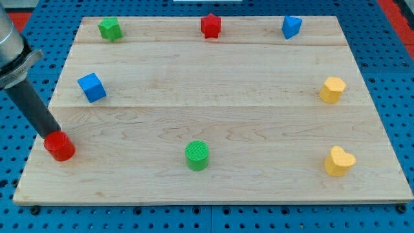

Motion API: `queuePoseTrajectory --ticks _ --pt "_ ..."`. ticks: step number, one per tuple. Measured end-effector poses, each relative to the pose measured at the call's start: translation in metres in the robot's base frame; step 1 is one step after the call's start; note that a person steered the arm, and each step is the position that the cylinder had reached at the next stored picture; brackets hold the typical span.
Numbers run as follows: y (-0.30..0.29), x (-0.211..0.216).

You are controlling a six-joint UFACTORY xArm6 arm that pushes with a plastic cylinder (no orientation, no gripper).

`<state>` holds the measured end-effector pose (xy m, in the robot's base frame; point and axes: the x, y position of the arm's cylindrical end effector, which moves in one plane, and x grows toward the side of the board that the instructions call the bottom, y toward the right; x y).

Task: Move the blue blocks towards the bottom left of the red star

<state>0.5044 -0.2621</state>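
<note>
At the view's left edge, my tip (49, 136) is being held against the top of the red cylinder (60, 147); no gripper is fitted, so nothing is being gripped and nothing opens or closes. The exact end of the rod is being hidden by that cylinder, so contact cannot be confirmed. Up and to the right, the blue cube (92, 87) is being shown well apart from the tip. The green star-like block (110, 28) is lying near the top left corner; its shape is hard to make out. The green cylinder (197, 155) is sitting at bottom centre. The red star (210, 26) is placed at top centre, and the second blue block (291, 26), of unclear shape, is lying to its right. Two yellow blocks (332, 89) (339, 160) are resting at the right side.

As a judgement: the tip is best being brought round to the cube's left side, so the push is directed rightward and slightly upward.
</note>
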Motion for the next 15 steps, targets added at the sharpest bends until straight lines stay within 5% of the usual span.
queuePoseTrajectory --ticks 2,4,6,9,11,14,15 --pt "-0.001 0.0" --pt "0.03 -0.103" --pt "0.165 -0.208" --pt "0.278 -0.183" --pt "0.343 -0.127" --pt "0.303 -0.214" --pt "0.426 -0.208"
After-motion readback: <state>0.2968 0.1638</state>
